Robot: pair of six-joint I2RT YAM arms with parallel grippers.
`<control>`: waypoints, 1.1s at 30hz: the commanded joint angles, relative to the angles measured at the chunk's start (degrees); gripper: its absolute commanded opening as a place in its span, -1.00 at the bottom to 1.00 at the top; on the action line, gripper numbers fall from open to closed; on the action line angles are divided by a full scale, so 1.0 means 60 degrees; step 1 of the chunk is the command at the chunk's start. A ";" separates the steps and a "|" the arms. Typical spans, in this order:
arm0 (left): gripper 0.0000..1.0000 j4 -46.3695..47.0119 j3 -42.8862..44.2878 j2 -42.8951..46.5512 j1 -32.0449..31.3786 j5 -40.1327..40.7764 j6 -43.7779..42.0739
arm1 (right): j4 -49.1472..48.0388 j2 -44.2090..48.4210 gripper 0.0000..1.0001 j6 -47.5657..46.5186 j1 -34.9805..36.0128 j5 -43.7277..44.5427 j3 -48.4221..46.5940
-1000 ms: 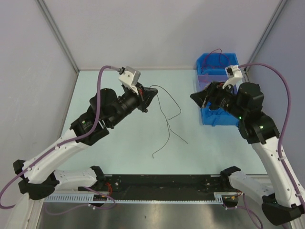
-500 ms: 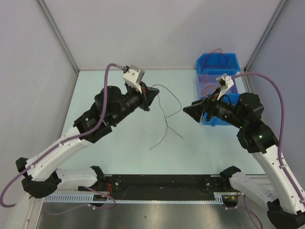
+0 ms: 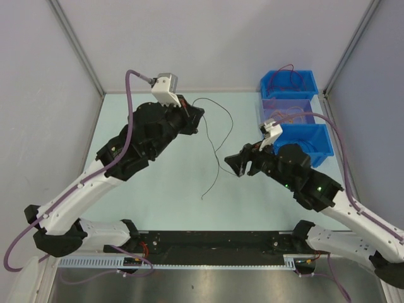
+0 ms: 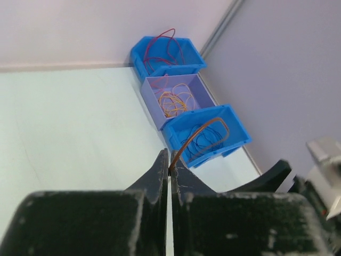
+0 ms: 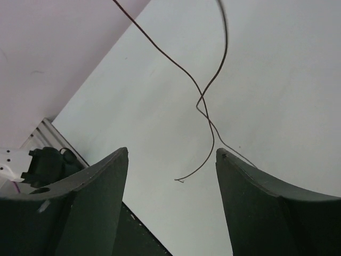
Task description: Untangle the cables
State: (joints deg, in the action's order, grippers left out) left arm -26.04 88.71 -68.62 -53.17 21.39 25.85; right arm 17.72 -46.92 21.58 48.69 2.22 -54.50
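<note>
Hanging from the left gripper point(image 4: 170, 160), a thin dark brownish cable point(image 4: 179, 152) is pinched between fingers pressed flat together, with only the wire between them. In the overhead view the cable arcs up and to the right from that gripper just left of centre. It then drops in a loose wavy line towards the near middle of the pale green table point(image 3: 158, 183), above which its free end hangs.

The right gripper point(image 5: 171, 152) sits just right of the hanging wire with its fingers spread wide and nothing between them. Its wrist camera shows two dark strands crossing each other above the table. The pictures do not settle whether these are one wire doubled back or two separate ones.

Along the far right edge stand three bins in a row. The far blue bin point(image 4: 165, 53) holds dark red cables, the lavender bin point(image 4: 178, 98) orange ones, and the near blue bin point(image 4: 234, 136) blue loops.
</note>
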 commanded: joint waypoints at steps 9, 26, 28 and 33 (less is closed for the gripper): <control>-1.00 -0.0157 0.0582 -0.0048 0.0306 0.0523 0.1669 | -0.2219 -0.2551 0.38 -0.0287 0.2535 0.4829 -0.0028; -0.99 0.0151 0.0303 0.0084 0.0644 -0.0501 0.1157 | -0.3890 -0.4105 0.19 -0.1092 0.2038 0.4452 -0.0028; -0.99 0.0078 0.0420 0.0055 0.0673 -0.0649 0.0660 | -0.3861 -0.3944 0.24 -0.1165 0.2037 0.4114 -0.0028; -0.99 -0.0317 0.0875 -0.0194 0.0775 -0.0868 -0.0336 | -0.3889 -0.3183 0.45 -0.1356 0.1862 0.2915 0.0366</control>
State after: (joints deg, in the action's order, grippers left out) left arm -27.99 90.35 -69.28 -49.32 18.79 29.82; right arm -2.15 -71.00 14.68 60.77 25.45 -53.89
